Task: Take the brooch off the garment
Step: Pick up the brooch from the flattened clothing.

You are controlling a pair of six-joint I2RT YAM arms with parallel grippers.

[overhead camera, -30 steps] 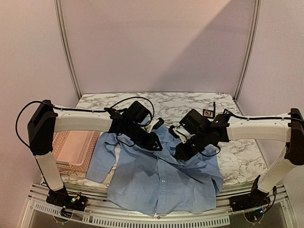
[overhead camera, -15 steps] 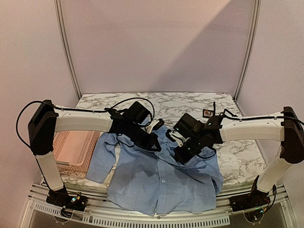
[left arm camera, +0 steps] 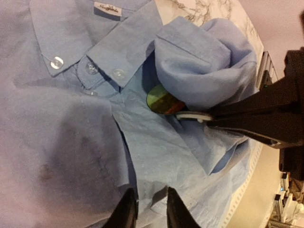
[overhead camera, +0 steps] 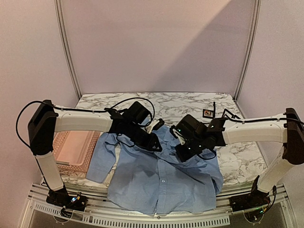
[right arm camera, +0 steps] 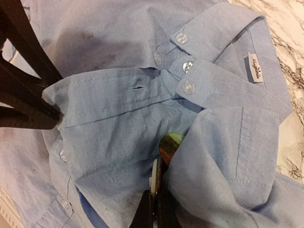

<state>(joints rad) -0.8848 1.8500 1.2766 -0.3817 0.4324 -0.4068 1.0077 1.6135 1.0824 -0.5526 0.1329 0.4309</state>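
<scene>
Item one: shirt, light blue, spread front-up across the near middle of the marble table, collar toward the far side, buttoned. Item two: brooch, a small round disc with a green-orange sheen and a white back, sitting on the shirt's chest just near and right of the collar and half tucked under a bunched fold of the same cloth. Only part of its face shows, so I cannot tell how it is fastened. Item three: my right gripper, reaching in from the right, jaws pressed together on the brooch's white rim, placed there because that edge is the only part clear of the fold. Item four: my left gripper, set on the shirt front just left of the brooch, fingers narrowly apart with a ridge of cloth lying between them. I judge this meant to pin the fabric down so that a pull on the brooch stretches the cloth instead of lifting the whole shirt. Item five: pink basket, at the left edge of the table, well apart from the work, the shirt's left sleeve lying just beside it.
</scene>
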